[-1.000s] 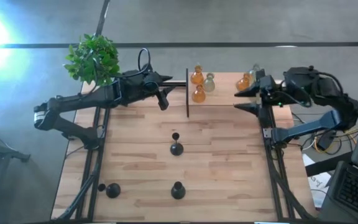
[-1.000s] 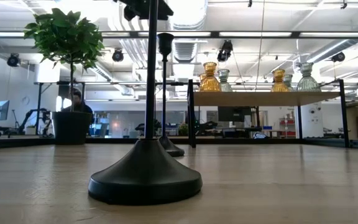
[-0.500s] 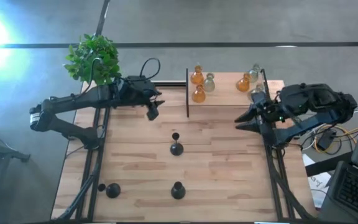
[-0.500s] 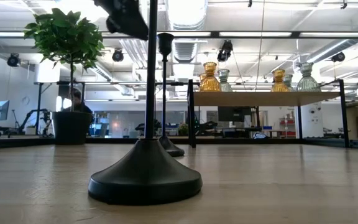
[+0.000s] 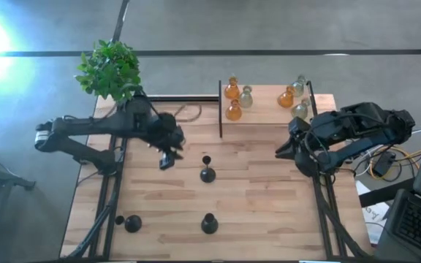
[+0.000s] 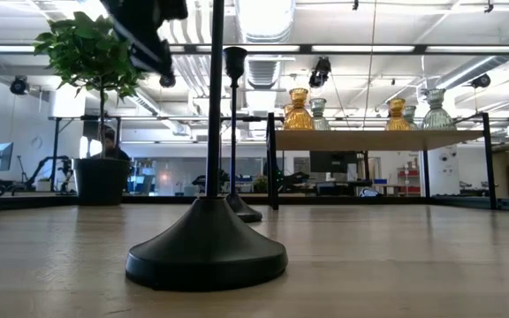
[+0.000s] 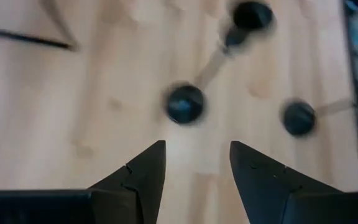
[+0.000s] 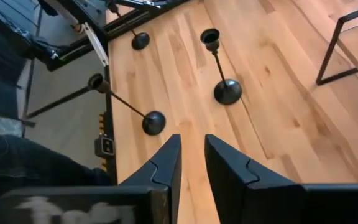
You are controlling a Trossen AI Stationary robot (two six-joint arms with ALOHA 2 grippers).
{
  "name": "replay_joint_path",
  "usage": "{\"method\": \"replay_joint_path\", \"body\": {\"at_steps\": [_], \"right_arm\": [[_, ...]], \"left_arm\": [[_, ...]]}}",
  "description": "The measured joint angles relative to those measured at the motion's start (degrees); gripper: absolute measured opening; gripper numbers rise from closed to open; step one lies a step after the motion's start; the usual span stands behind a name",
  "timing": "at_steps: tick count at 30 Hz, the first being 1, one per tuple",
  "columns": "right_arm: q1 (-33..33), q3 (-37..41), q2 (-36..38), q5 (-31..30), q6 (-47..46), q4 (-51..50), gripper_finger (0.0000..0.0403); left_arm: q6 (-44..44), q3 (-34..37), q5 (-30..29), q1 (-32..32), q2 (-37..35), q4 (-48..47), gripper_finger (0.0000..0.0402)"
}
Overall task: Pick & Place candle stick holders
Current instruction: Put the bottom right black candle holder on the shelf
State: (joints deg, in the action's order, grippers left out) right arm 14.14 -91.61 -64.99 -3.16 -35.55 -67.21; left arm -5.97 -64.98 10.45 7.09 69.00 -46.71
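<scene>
On the pale wooden table (image 5: 254, 197) stand 3 black metal candle stick holders with round bases and thin stems: 1 mid-table (image 5: 207, 174), 1 near the front edge (image 5: 209, 223), 1 at the front left corner (image 5: 132, 223). A raised wooden shelf (image 5: 265, 113) at the back carries 6 bulb-shaped glass holders: 3 amber-orange (image 5: 233, 111), 3 pale clear-greenish (image 5: 246, 96). A leafy green plant (image 5: 108, 67) sits back left. The left gripper (image 5: 165, 159) hangs spread and empty, just left of the mid-table holder. The right gripper (image 5: 282, 152), fingers narrowly parted, holds nothing near the table's right edge.
</scene>
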Motion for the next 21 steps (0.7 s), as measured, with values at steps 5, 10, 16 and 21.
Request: {"method": "replay_joint_path", "body": {"at_steps": [5, 10, 16, 21], "right_arm": [[0.0, 0.0, 0.1, -1.4, 1.5, 0.0, 0.0056], [-0.1, 0.0, 0.1, -1.5, 2.3, 0.0, 0.0058], [-0.1, 0.0, 0.1, -2.2, 2.5, 0.1, 0.0060], [-0.2, 0.0, 0.1, -4.4, 2.8, 0.1, 0.0056]], "left_arm": [[0.1, 9.7, 3.8, -3.5, 0.0, 11.0, 0.0183], [0.5, 18.5, 3.5, -5.2, 0.1, 28.4, 0.0183], [0.3, 24.6, 0.0, -5.2, 0.1, 37.3, 0.0183], [2.1, 25.8, 0.0, -5.2, 1.0, 40.3, 0.0183]]}}
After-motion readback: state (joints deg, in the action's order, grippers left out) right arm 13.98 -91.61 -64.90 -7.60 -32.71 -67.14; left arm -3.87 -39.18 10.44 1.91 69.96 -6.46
